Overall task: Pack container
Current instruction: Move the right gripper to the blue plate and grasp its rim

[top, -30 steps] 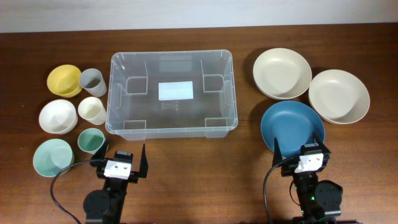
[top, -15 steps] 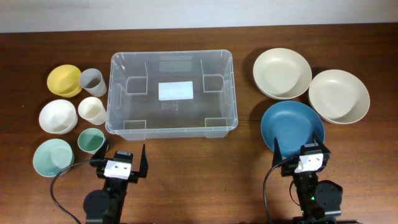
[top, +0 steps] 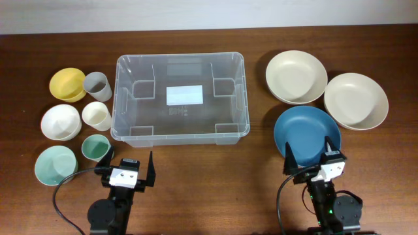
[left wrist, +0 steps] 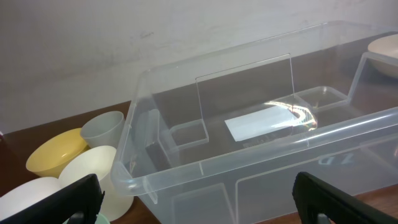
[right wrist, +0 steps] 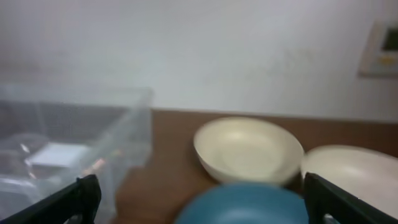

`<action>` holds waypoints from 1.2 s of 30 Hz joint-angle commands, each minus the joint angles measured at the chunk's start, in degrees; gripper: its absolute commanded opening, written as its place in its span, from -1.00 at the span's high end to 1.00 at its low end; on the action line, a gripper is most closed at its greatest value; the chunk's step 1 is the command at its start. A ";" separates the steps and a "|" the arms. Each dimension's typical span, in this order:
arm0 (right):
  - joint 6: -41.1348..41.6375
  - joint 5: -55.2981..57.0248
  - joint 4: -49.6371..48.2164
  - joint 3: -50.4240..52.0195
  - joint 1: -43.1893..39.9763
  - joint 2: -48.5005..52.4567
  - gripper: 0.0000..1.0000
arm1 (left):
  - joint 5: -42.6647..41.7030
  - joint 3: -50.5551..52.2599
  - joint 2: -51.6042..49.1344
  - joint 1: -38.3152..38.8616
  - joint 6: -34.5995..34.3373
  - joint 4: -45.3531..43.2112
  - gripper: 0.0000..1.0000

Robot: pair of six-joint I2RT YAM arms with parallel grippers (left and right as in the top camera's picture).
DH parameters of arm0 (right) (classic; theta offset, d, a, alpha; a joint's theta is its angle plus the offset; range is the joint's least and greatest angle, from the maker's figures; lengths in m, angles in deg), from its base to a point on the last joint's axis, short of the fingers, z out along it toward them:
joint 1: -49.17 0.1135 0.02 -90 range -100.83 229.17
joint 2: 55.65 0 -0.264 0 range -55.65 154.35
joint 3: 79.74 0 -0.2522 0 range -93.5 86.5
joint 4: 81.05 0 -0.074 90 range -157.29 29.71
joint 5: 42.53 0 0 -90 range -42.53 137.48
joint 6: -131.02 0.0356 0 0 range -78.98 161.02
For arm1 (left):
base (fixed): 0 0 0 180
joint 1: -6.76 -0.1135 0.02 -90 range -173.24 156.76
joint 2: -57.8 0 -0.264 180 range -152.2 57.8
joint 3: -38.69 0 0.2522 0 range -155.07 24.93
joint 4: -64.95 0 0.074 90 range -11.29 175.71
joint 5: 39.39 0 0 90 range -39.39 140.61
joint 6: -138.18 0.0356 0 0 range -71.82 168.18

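The clear plastic container (top: 181, 98) stands empty at the table's middle, white label on its base; it fills the left wrist view (left wrist: 261, 143) and shows at the left of the right wrist view (right wrist: 62, 143). My left gripper (top: 128, 168) is open and empty just in front of its near wall. My right gripper (top: 313, 155) is open and empty over the near edge of a blue bowl (top: 307, 134), which also shows in the right wrist view (right wrist: 249, 204). Two cream bowls (top: 296, 77) (top: 356, 100) lie right of the container.
Left of the container stand a yellow bowl (top: 67, 84), grey cup (top: 96, 85), white bowl (top: 60, 121), cream cup (top: 96, 116), green bowl (top: 55, 164) and green cup (top: 96, 147).
The right arm has shifted slightly; its wrist view is blurred by motion. The left arm and all dishes are as before.
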 commanded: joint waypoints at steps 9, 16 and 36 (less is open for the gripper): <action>7.17 10.19 27.93 -31.56 -0.28 19.67 -0.98 | -0.22 0.24 0.28 -0.31 0.28 0.22 -0.99; 7.13 -7.85 48.26 -54.27 -0.28 53.33 -0.98 | -0.22 0.24 0.28 -0.31 0.28 0.22 -0.99; 23.47 -9.07 55.45 -51.41 -32.63 70.20 -0.98 | -0.22 0.24 0.28 -0.31 0.28 0.22 -0.99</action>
